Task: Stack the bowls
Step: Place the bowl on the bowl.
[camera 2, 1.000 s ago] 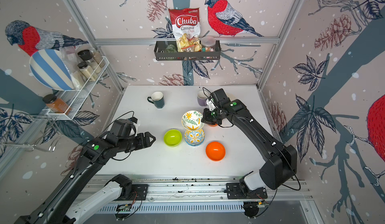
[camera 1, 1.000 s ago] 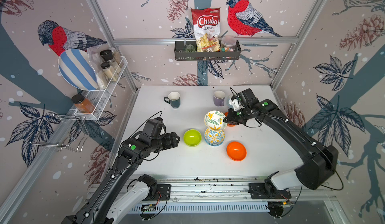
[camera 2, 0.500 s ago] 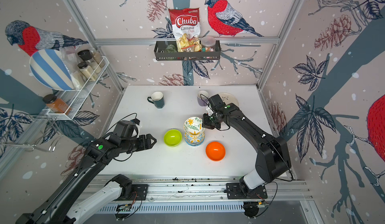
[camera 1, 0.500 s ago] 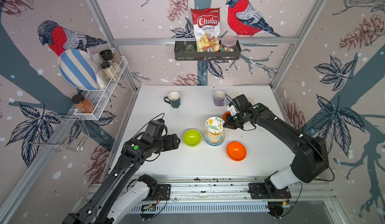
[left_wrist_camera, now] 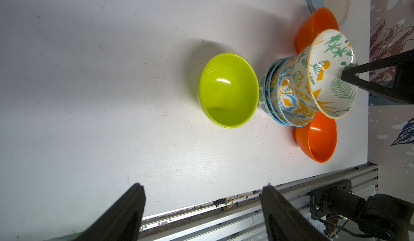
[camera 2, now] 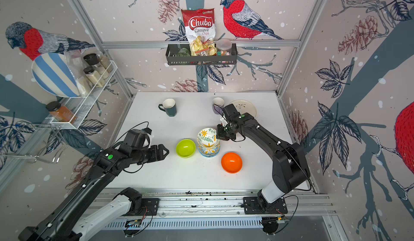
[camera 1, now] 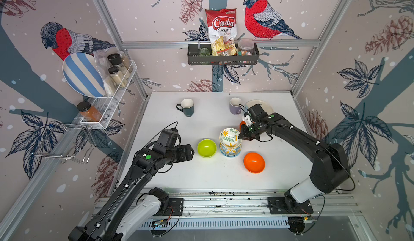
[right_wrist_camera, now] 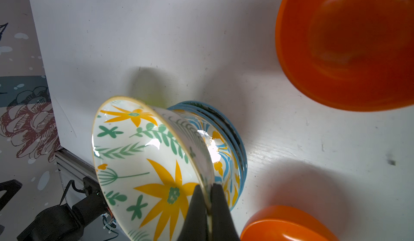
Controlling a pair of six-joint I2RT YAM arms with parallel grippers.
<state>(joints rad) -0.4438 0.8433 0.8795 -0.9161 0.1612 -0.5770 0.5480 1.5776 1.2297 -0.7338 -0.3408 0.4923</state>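
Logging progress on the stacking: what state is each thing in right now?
stack: nested, upright
leaf bowl: tilted atop stack, rim pinched
green bowl: upright, empty, unstacked
front orange bowl: upright, empty, unstacked
rear orange bowl: upright, unstacked
left gripper: open, empty
right gripper: shut on leaf bowl
dark mug: upright
purple mug: upright
plate: flat

The right tool (right_wrist_camera: 207, 187) pinches the rim of a cream leaf-print bowl (camera 1: 228, 136) with yellow flowers. The bowl is tilted, its foot set in the top of a stack (camera 1: 231, 150) of nested blue-rimmed floral bowls upright on the bench (camera 1: 201, 116). A lime-green bowl (camera 1: 206, 148) stands upright just beside the stack, between it and the left tool (camera 1: 191, 152). One orange bowl (camera 1: 254, 162) sits near the stack, apart from both tools. A second orange bowl (left_wrist_camera: 318, 24) lies under the right tool.
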